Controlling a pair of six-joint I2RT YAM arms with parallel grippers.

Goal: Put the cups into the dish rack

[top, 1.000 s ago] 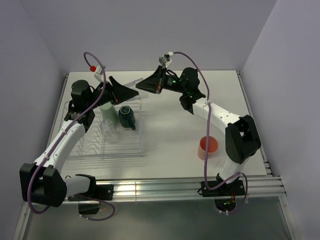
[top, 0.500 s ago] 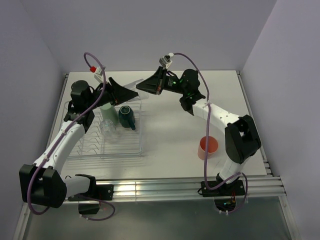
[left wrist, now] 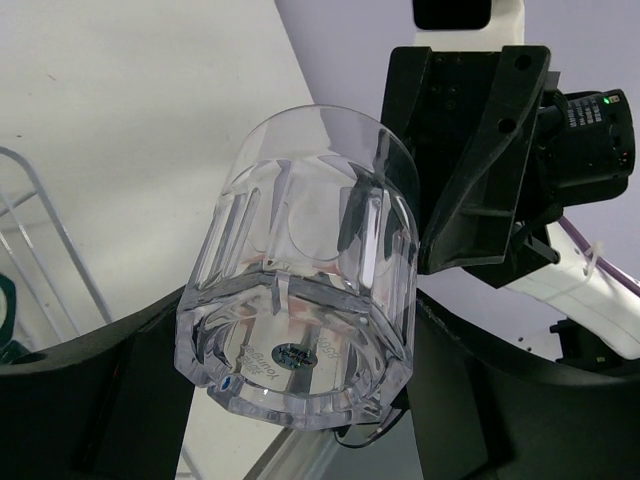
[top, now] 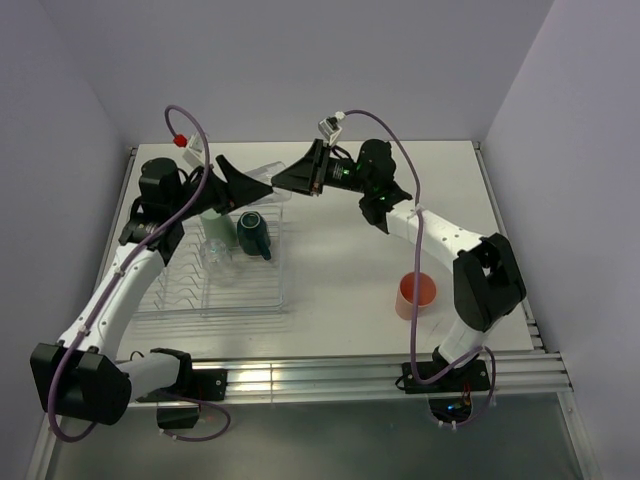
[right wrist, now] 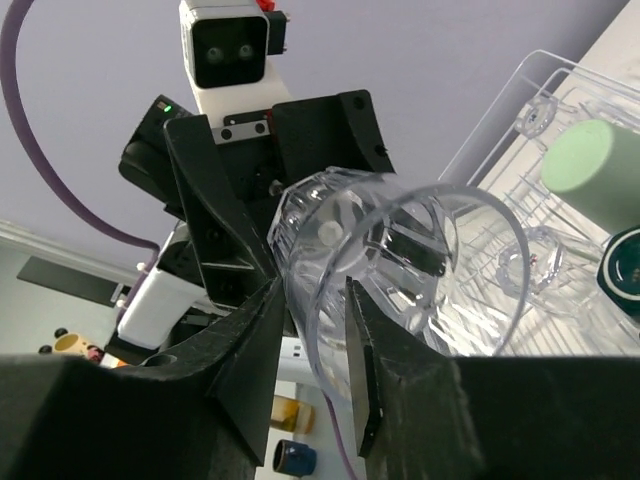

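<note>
- Nearest, the salmon-pink tumbler (top: 416, 293) stands alone on the table beside the right arm's base, well apart from the dish rack (top: 230, 310). It is not yet loaded.
- Further back, the rack already holds a clear glass (top: 217, 255), the dark teal mug (top: 253, 233) standing upside down, and the pale green tumbler (top: 212, 222).
- Above the rack's far end the two arms meet around a second clear glass (left wrist: 310, 270), held in the air with its mouth toward the right arm.
- The left gripper (left wrist: 300, 360) pinches this airborne glass by its thick base, one finger on each side.
- The right gripper (right wrist: 312, 300) has its jaws spread to either side of the airborne glass's rim wall. They look loose of it, though contact is hard to rule out.
- The step in hand looks like a handover from right to left.
- Next, the right gripper needs to back straight off the rim. The left arm then has to turn the airborne glass mouth down and lower it into a free slot near the mug.
- Compared with a second ago, the left arm's shoulder and elbow have shifted leftward, and the right jaws have parted.
- The left jaws have closed in on the base over the same second.
- The tumbler on the table and the cups in the rack sit where they were.
</note>
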